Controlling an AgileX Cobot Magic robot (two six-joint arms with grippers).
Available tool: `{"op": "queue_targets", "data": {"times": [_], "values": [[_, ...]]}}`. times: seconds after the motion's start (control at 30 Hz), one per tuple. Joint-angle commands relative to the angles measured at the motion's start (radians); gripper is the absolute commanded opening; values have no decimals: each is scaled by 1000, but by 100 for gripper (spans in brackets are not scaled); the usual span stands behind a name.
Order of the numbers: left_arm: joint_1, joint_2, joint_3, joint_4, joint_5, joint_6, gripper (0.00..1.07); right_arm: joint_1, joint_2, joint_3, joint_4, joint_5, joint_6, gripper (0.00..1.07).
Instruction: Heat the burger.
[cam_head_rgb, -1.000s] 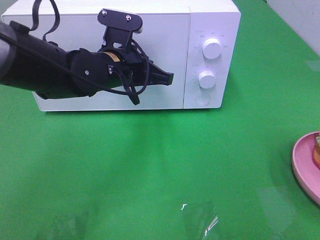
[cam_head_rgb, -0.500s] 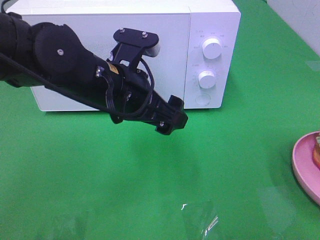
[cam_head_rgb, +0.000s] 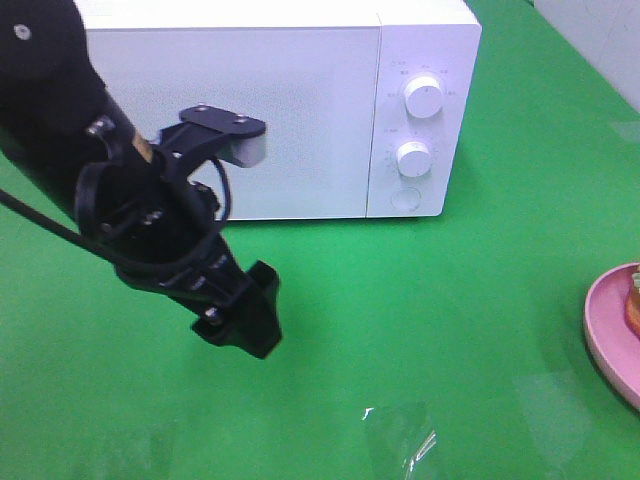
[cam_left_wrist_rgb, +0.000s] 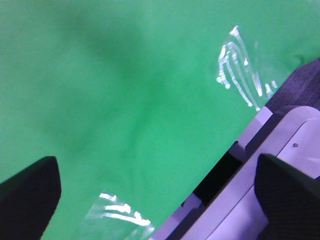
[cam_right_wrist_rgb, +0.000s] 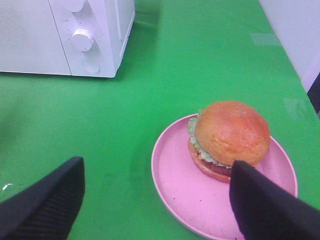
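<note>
Pink plate (cam_head_rgb: 612, 330) cut off | burger (cam_right_wrist_rgb: 227, 137) probably whole | both pincers agape, empty

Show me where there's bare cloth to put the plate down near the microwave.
Bare green cloth runs from the microwave front to the pink plate, below its dials. Front centre is bare too. The left side is crowded: the left gripper hangs there.

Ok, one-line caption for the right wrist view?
Open right tool above a burger on a pink plate, closed microwave behind.
</note>
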Motion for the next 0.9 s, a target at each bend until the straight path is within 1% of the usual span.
{"op": "queue_targets", "data": {"times": [0.03, 0.07, 0.1, 0.13, 0.17, 0.2, 0.23, 0.27, 0.3, 0.33, 0.37, 0.4, 0.43, 0.47, 0.5, 0.6, 0.63, 0.67, 0.77, 0.8, 0.83, 0.9], "values": [[150, -47, 3, 31, 131, -29, 98, -7, -27, 1, -10, -11, 0, 75], [150, -47, 3, 31, 131, -29, 98, -7, -27, 1, -10, -11, 0, 75], [228, -67, 3, 34, 170, -14, 98, -7, -27, 1, -10, -11, 0, 75], [228, -67, 3, 34, 170, -14, 98, -7, -27, 1, -10, -11, 0, 75], [314, -86, 3, 33, 217, 1, 98, -7, -27, 1, -10, -11, 0, 75], [353, -98, 3, 34, 237, 1, 98, -7, -27, 1, -10, -11, 0, 75], [353, -98, 3, 34, 237, 1, 98, -7, -27, 1, -10, -11, 0, 75], [452, -120, 3, 34, 303, 0, 98, -7, -27, 1, -10, -11, 0, 75], [452, -120, 3, 34, 303, 0, 98, -7, -27, 1, -10, -11, 0, 75], [547, -140, 3, 36, 367, 0, 98, -7, -27, 1, -10, -11, 0, 75], [547, -140, 3, 36, 367, 0, 98, -7, -27, 1, -10, -11, 0, 75], [627, -164, 3, 48, 432, 0, 98, -7, -27, 1, -10, -11, 0, 75], [627, -164, 3, 48, 432, 0, 98, -7, -27, 1, -10, -11, 0, 75], [705, -201, 8, 53, 476, -10, 98, -7, -27, 1, -10, -11, 0, 75], [762, -254, 22, 53, 471, -31, 98, -7, -27, 1, -10, -11, 0, 75], [784, -279, 32, 53, 463, -31, 98, -7, -27, 1, -10, -11, 0, 75], [809, -348, 68, 68, 441, -31, 98, -7, -27, 1, -10, -11, 0, 75], [812, -419, 115, 92, 414, -44, 98, -7, -27, 1, -10, -11, 0, 75], [812, -459, 134, 104, 403, -50, 98, -7, -27, 1, -10, -11, 0, 75], [812, -541, 179, 122, 386, -53, 98, -7, -27, 1, -10, -11, 0, 75], [812, -541, 179, 122, 386, -53, 98, -7, -27, 1, -10, -11, 0, 75], [812, -688, 267, 143, 372, -53, 98, -7, -27, 1, -10, -11, 0, 75]]}}
